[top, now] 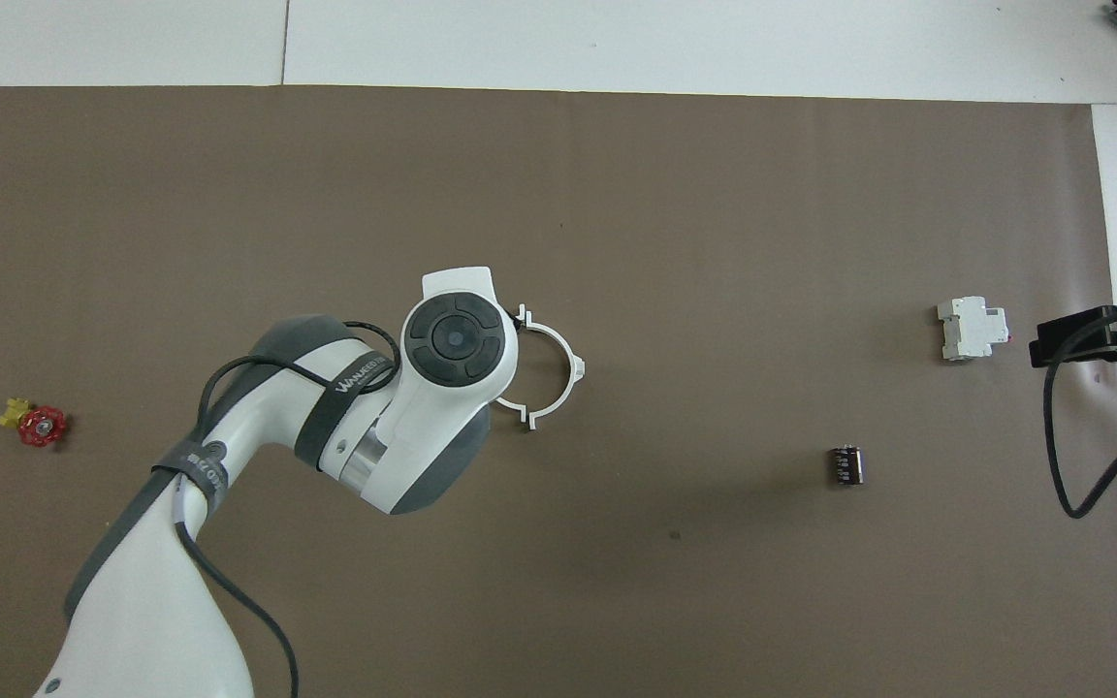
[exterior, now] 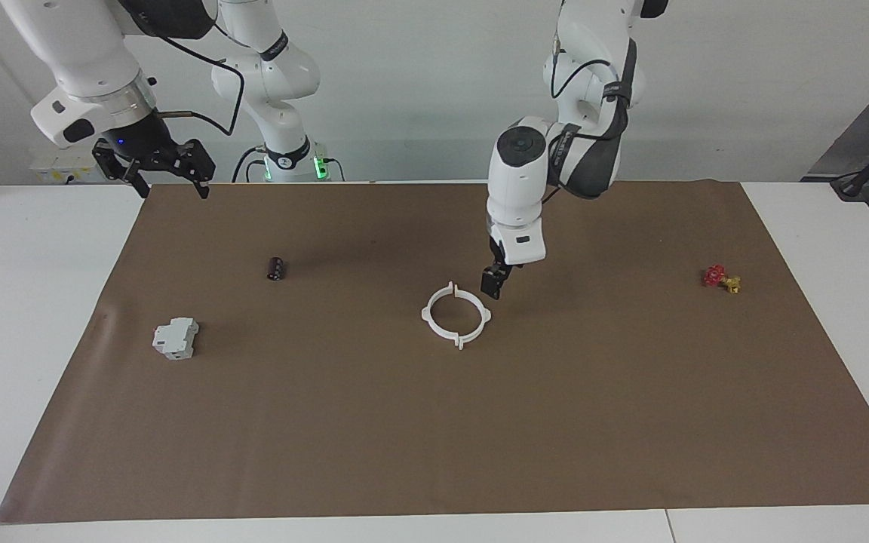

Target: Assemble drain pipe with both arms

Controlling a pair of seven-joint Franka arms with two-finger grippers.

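Observation:
The drain pipe [exterior: 455, 315] lies flat on the brown mat as one white ring with four outward tabs. In the overhead view only the part of the drain pipe [top: 558, 354] toward the right arm's end shows; the left arm's wrist covers the remainder. My left gripper [exterior: 492, 285] points down, raised over the mat at the ring's edge toward the left arm's end, with a small gap to the ring and nothing held. My right gripper [exterior: 169, 181] is open and empty, raised over the mat's edge at the right arm's end, where the arm waits; it shows partly in the overhead view [top: 1092, 334].
A grey-white blocky box [exterior: 176, 338] [top: 973, 329] and a small black cylinder [exterior: 276, 268] [top: 846, 464] lie toward the right arm's end. A red and yellow valve [exterior: 720, 278] [top: 35, 424] lies toward the left arm's end. The brown mat [exterior: 434, 437] covers the white table.

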